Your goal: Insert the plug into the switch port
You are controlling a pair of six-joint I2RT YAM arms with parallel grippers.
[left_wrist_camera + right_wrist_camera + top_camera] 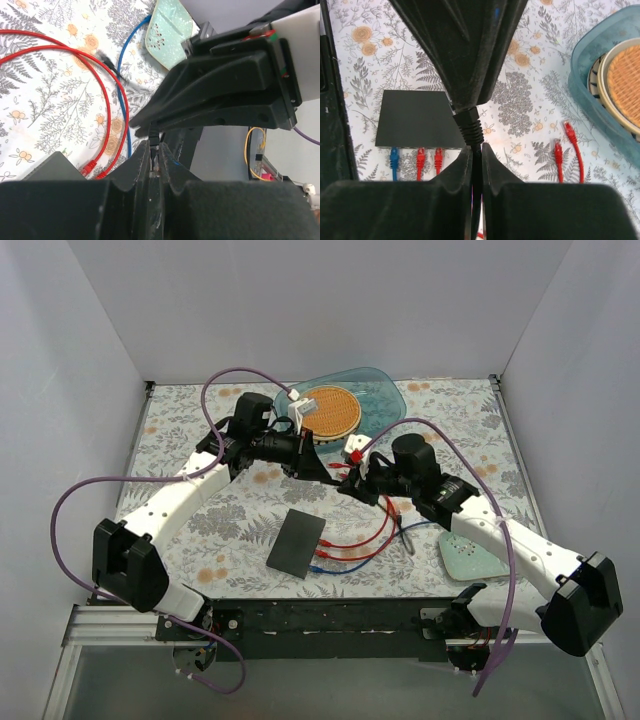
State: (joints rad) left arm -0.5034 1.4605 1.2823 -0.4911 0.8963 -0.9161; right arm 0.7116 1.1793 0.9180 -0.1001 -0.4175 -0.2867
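The switch (297,542), a flat matte black box, lies tilted (three ports on one narrow edge already filled) at 7 o'clock from the black, ribbed plug (468,122), which is held aloft.

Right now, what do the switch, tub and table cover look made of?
Switch: matte black, likely plastic or painted metal; no glare. Tub: glossy teal plastic; see-through wall. Table cover: printed floral sheet, cloth or vinyl, unclear.

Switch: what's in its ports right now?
One blue plug and two red plugs sit along the port edge of the switch. The edge's right end is covered by the black plug, pinched by the left gripper.
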